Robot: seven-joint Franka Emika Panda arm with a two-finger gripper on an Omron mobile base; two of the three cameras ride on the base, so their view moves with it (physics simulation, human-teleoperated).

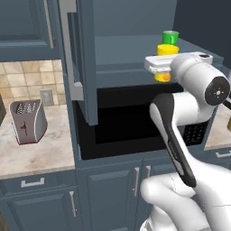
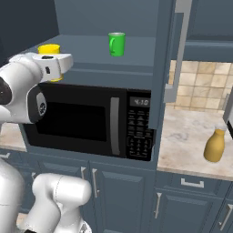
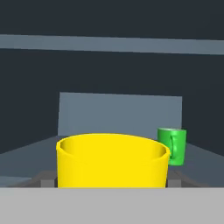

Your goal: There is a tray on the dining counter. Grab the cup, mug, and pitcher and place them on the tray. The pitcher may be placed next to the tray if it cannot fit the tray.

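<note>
1 cup [image 3: 112, 161], 1 mug [image 2: 117, 44], 1 pitcher [image 2: 215, 145]; end effector [image 2: 53, 67] at cup.

Smooth matt yellow cup [image 3: 112, 161]; glossy green mug [image 2: 116, 44]; marbled stone counter [image 1: 40, 149]

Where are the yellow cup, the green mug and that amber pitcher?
cup [image 3: 111, 164]: hand view, front wall.
mug [image 2: 116, 44]: right base view, side wall.
pitcher [image 2: 214, 146]: right base view, rounded body.

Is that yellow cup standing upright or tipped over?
Upright: the cup has its open rim facing up, held in the gripper, with the green mug behind it.
</note>
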